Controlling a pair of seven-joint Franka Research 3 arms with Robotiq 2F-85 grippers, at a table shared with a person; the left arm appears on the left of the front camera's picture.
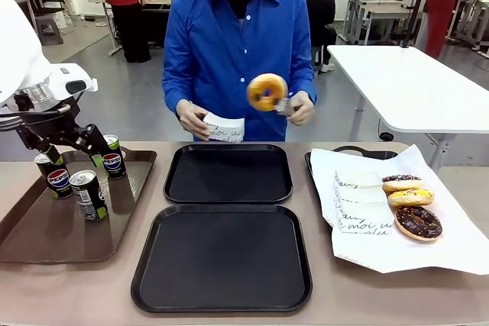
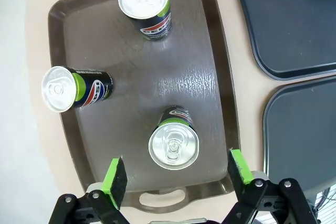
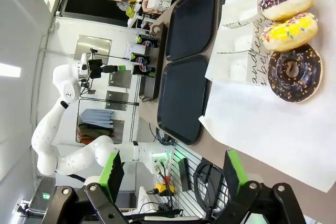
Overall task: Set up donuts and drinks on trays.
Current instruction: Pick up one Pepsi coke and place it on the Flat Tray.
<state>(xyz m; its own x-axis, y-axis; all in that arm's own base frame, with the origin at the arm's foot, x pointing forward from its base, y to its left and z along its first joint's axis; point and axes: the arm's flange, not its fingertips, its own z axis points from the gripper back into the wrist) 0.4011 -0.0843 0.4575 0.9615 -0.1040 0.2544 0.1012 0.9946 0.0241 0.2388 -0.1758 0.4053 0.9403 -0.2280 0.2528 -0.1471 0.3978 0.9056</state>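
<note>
Three dark Pepsi cans with green bands stand on a brown tray (image 1: pixel 30 227): one at the back (image 1: pixel 113 156), one at the left (image 1: pixel 55 177), one nearer (image 1: pixel 89 195). My left gripper (image 1: pixel 75 156) hangs open above them; in the left wrist view the gripper (image 2: pixel 177 177) straddles the closest can (image 2: pixel 173 142) from above without touching it. Two black trays, far (image 1: pixel 228 173) and near (image 1: pixel 221 257), lie bare. The person holds a golden-orange glazed donut (image 1: pixel 267 91) in tongs and a white paper box (image 1: pixel 223 127). My right gripper (image 3: pixel 172 174) is open, away from three donuts (image 3: pixel 289 29).
White paper (image 1: pixel 451 242) at the right carries the three donuts (image 1: pixel 410 198) and flat printed boxes (image 1: pixel 359 204), over another dark tray (image 1: pixel 359 150). The other cans (image 2: pixel 146 6) (image 2: pixel 73 88) stand farther along the brown tray (image 2: pixel 205 66). A white table (image 1: pixel 412 82) stands behind.
</note>
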